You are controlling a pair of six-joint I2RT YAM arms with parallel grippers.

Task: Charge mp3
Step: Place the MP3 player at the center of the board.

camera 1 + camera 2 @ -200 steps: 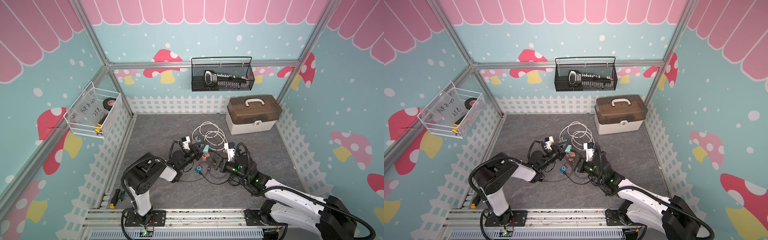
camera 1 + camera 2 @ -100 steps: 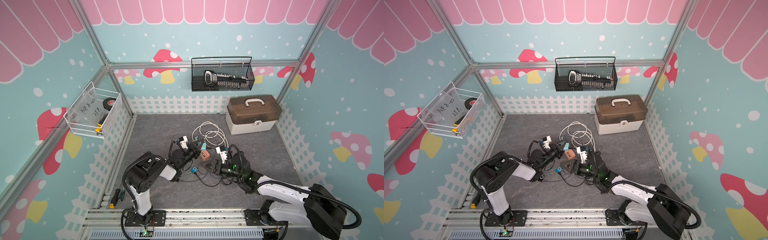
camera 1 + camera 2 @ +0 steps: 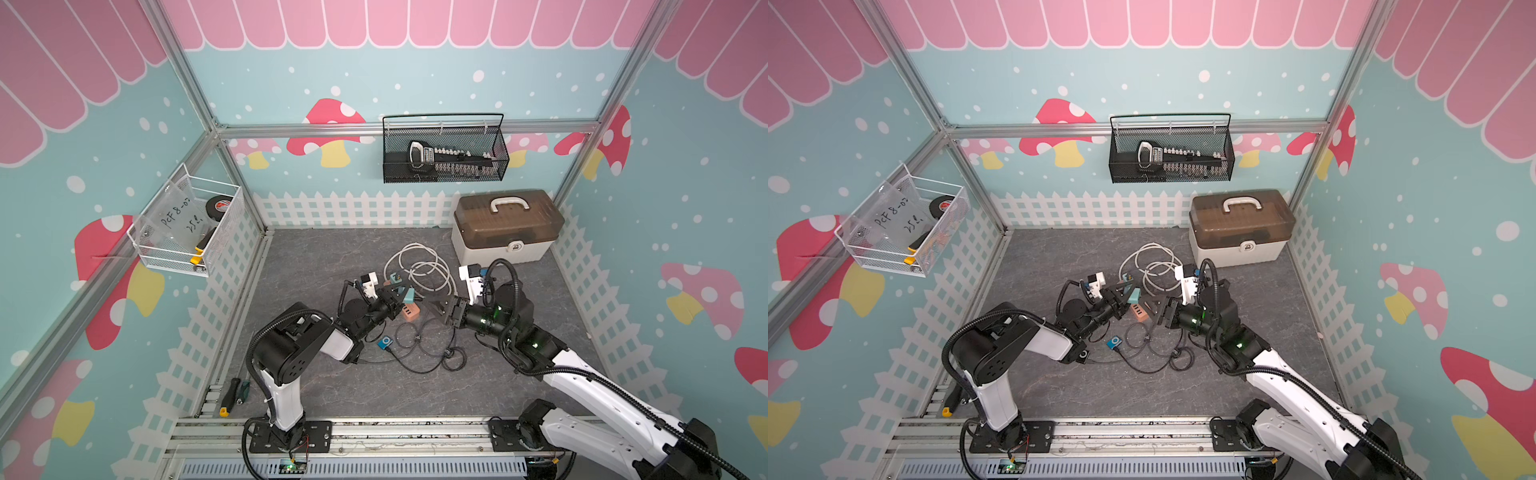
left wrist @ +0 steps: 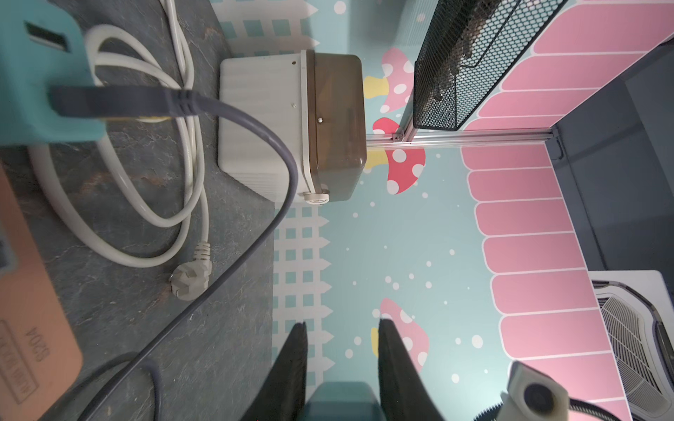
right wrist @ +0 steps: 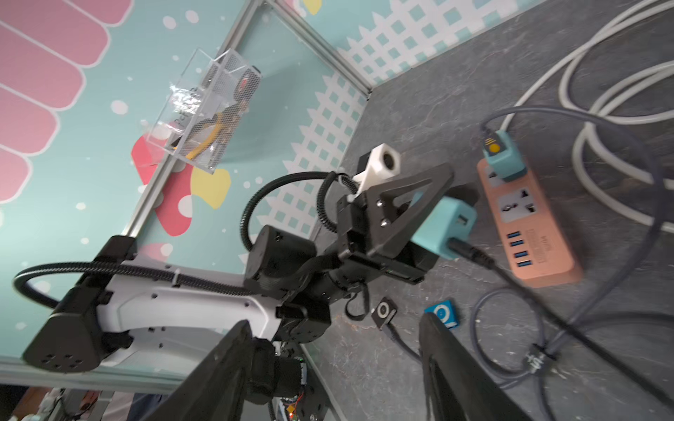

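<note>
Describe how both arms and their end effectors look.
The left arm and right arm have white shells, black joints and black corrugated cable hoses. Green lights glow on the right arm. The left end effector and right end effector have black triangular fingers and white camera mounts.

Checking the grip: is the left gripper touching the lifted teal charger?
Touching. In the right wrist view, the left gripper clamps the lifted teal charger.

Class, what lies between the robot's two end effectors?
The orange power strip lies between the left end effector and right end effector, seen in both top views.
</note>
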